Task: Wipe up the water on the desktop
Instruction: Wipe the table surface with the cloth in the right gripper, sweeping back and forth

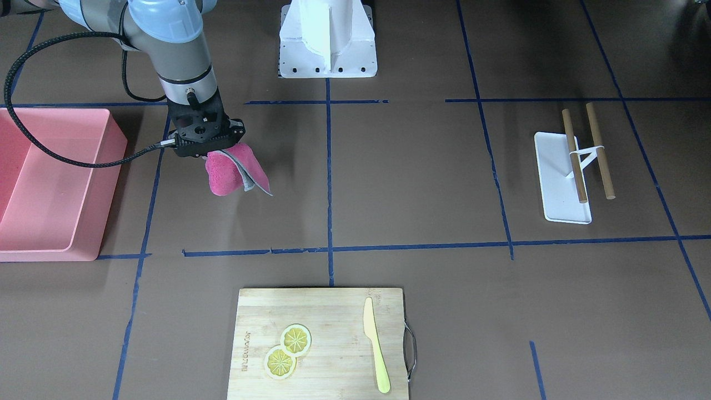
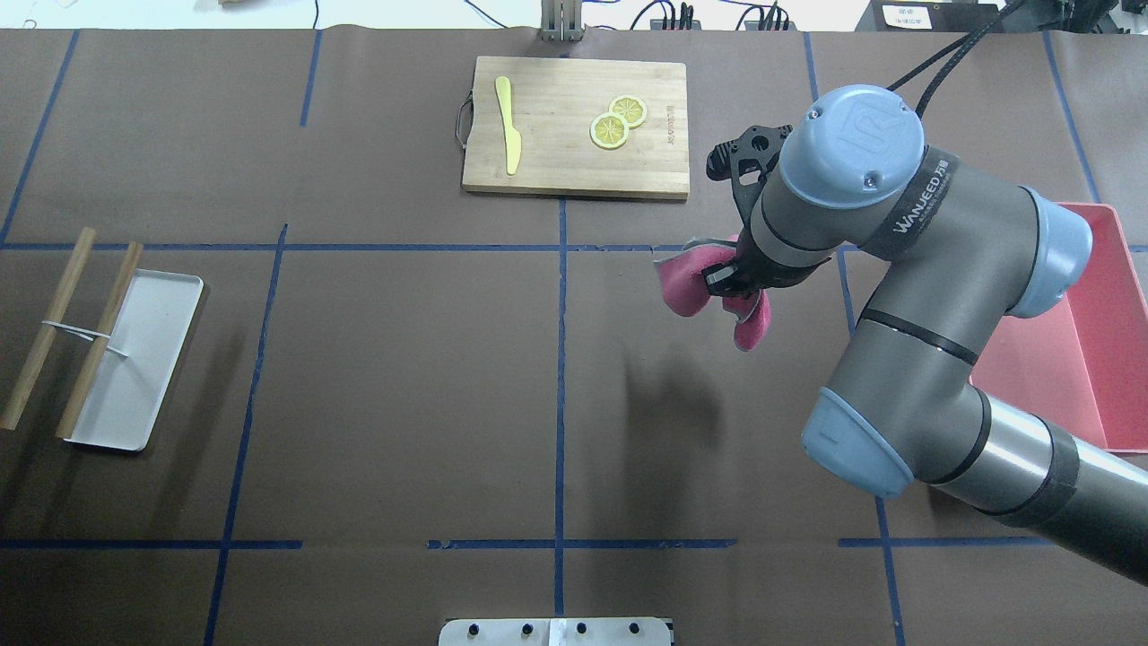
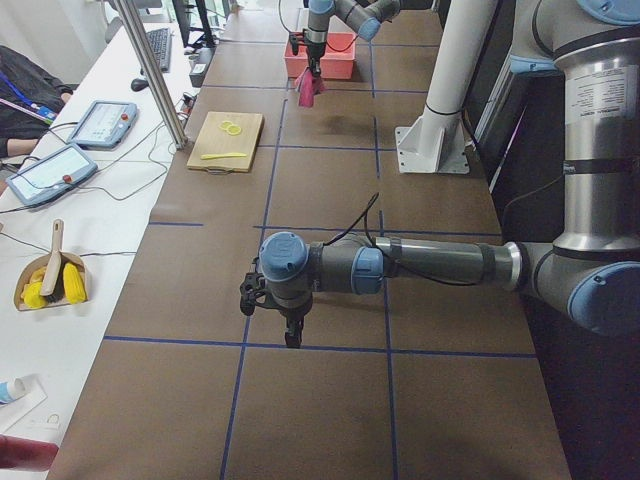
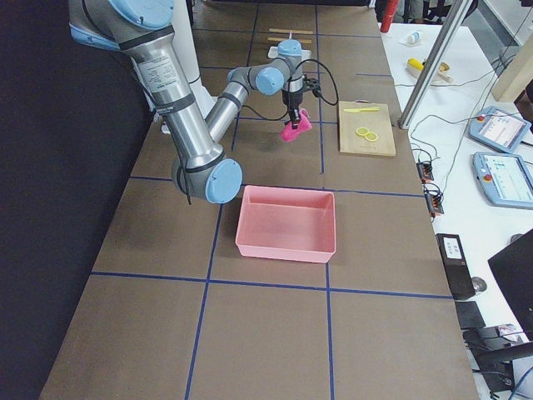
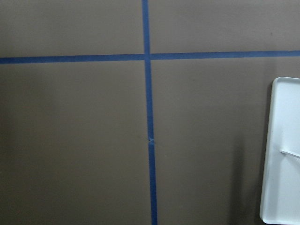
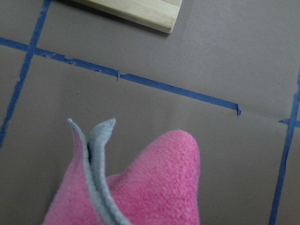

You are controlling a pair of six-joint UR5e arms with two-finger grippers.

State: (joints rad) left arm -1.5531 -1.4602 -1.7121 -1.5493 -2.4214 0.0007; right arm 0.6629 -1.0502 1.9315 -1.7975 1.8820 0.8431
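My right gripper (image 1: 218, 149) is shut on a folded pink cloth with a grey edge (image 1: 236, 173) and holds it above the brown desktop (image 1: 411, 178), left of the centre tape line in the front-facing view. The cloth (image 2: 691, 285) hangs from the gripper (image 2: 728, 276) in the overhead view and fills the bottom of the right wrist view (image 6: 140, 187). I see no water on the desktop. My left gripper (image 3: 290, 335) shows only in the exterior left view, low over the desktop; I cannot tell if it is open or shut.
A pink bin (image 1: 55, 183) stands beside the right arm. A wooden cutting board (image 1: 322, 344) holds two lemon slices (image 1: 288, 350) and a yellow knife (image 1: 375, 344). A white tray (image 1: 558, 183) with two wooden sticks (image 1: 599, 150) lies at the left arm's side.
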